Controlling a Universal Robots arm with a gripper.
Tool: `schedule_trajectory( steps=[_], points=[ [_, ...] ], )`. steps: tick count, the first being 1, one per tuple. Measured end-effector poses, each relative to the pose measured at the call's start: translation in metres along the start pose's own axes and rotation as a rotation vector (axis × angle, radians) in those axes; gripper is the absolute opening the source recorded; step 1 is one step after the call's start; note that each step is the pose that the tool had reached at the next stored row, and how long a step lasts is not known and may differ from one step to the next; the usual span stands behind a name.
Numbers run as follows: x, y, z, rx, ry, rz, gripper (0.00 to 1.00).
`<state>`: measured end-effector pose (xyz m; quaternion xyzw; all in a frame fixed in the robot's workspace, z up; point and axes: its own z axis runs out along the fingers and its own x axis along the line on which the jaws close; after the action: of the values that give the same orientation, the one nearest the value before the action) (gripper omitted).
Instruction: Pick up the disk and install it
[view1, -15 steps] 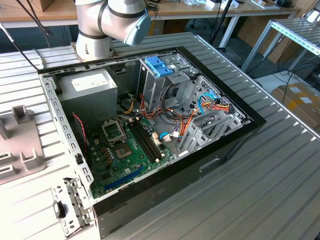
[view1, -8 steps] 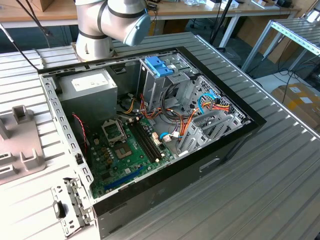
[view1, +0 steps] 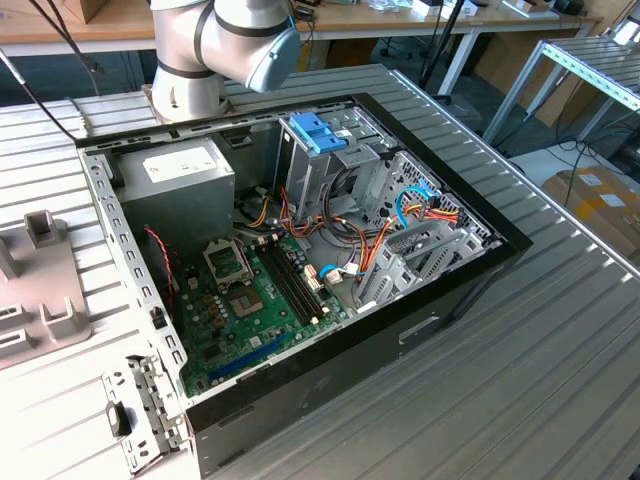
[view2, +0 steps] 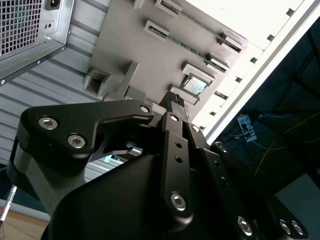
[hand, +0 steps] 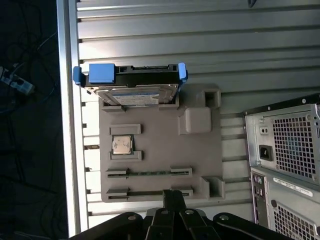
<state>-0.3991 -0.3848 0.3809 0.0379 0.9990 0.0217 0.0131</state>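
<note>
Across the exterior view, a black open-sided computer case (view1: 445, 310) lies on the ribbed silver metal table (view1: 560, 380). Its green motherboard (view1: 235, 320) is bare, with a big grey power-supply box (view1: 175, 180) in one corner and a tall metal cage with light-blue handles (view1: 320, 140) beside it. The grey-and-blue jointed robot arm (view1: 225, 40) rises behind the case, and a grey moulded fixture tray (view1: 50, 320) lies at the exterior view's left. Next, the second wrist view has the black linked gripper (view2: 174, 98) hanging above that tray, well apart from it, near the nest that holds a small square silver processor chip (view2: 193, 85). Lastly, the first wrist view shows the disk (hand: 134, 95), a flat silver-grey metal hard drive with a white label and blue plastic tabs along its edge. It is seated in the nest at the tray's end farthest from the gripper, just beside the table's edge, and is not yet lifted. The claw looks pressed together with nothing in it. I judge the drive stiff, fairly heavy for its size, smooth-sided and sensitive to knocks. The surest hold would be across its two long metal flanks, near the middle, rather than on the bendable blue tabs or the label face.
</note>
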Motion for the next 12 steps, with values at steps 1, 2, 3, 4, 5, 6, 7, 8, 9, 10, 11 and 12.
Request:
schedule_trajectory(
  steps=[1,2,3,4,5,6,7,8,9,10,11,12],
  points=[
    [0.0008,0.0004,0.0001,0.0000,0.0000,0.000,0.11],
    [0.0022,0.0012,0.0004,0.0000,0.0000,0.000,0.11],
    [0.0038,0.0021,0.0005,0.0001,0.0001,0.000,0.11],
    [0.0050,0.0027,0.0008,0.0000,0.0000,0.000,0.11],
    [0.0059,0.0032,0.0009,0.0000,0.0000,0.000,0.11],
    [0.0072,0.0040,0.0010,0.0000,0.0000,0.000,0.11],
    [0.0087,0.0048,0.0012,0.0000,0.0000,0.000,0.11],
    [0.0097,0.0053,0.0014,0.0000,0.0000,0.000,0.11],
    [0.0105,0.0058,0.0014,0.0000,0.0001,0.000,0.11],
    [0.0122,0.0066,0.0016,0.0000,0.0001,0.000,0.11],
    [0.0137,0.0075,0.0019,0.0000,0.0000,0.000,0.11],
    [0.0146,0.0080,0.0020,0.0000,0.0000,0.000,0.11]
  ],
)
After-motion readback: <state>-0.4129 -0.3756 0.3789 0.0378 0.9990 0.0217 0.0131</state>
